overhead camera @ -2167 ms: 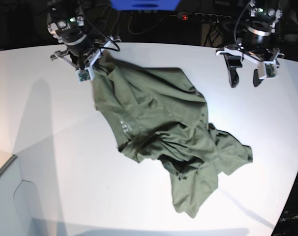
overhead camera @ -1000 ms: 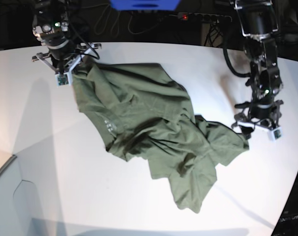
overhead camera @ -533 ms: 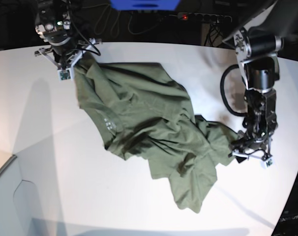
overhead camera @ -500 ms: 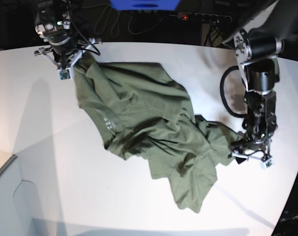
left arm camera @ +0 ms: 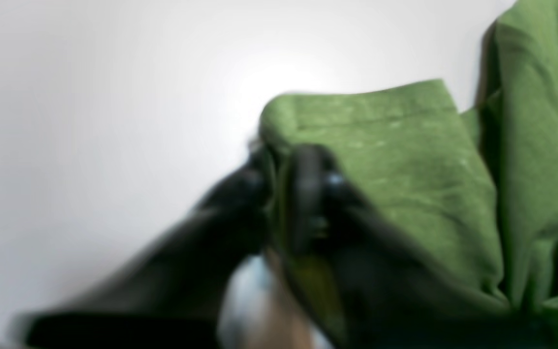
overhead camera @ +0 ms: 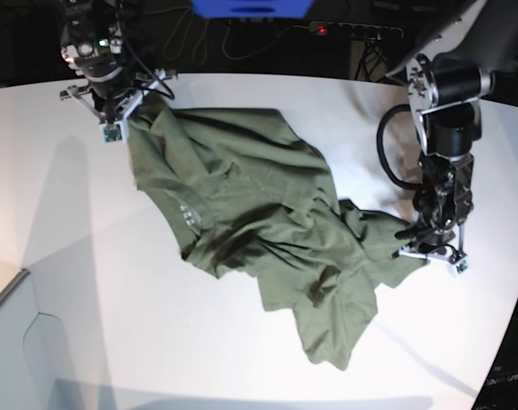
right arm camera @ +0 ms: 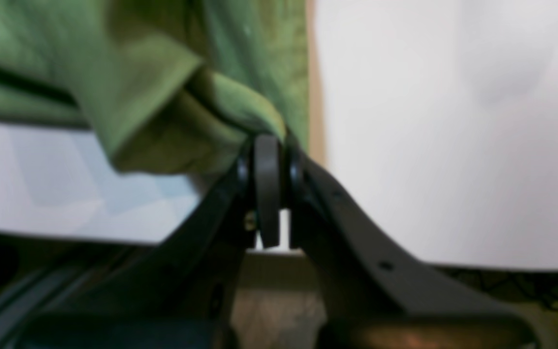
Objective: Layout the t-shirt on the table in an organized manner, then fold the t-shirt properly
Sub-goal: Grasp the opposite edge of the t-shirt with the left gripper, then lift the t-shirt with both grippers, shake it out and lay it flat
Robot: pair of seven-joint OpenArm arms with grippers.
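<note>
Now, reading the base view from its left side, the right claw (overhead camera: 114, 115) sits at the far-left corner of the white surface (overhead camera: 242, 342), pinched tight on one corner of the t-shirt (overhead camera: 250, 213); the right wrist view confirms it, with a rolled green edge caught between the two dark fingers (right arm camera: 267, 160) and no gap showing. From there the olive cloth runs diagonally across the middle of the surface toward the near right, crumpled and overlapping itself, with a pale label print (overhead camera: 189, 213) showing near the collar and a loose flap trailing toward the front edge. At the right end, the left claw (overhead camera: 430, 248) is down at the surface and clamped on the shirt's right-hand edge; the left wrist view is blurred, but a hemmed fold of green fabric (left arm camera: 376, 160) sits squeezed between the fingers. The garment looks light and limp, so it should drape and drag rather than hold any shape, and it will likely bunch wherever it is not under tension. Two opposite edges held apart seem the sensible hold for spreading it flat; hems and seams give thicker, less slippery purchase than a single layer. Pulling too quickly could let a thin pinch slide out.
</note>
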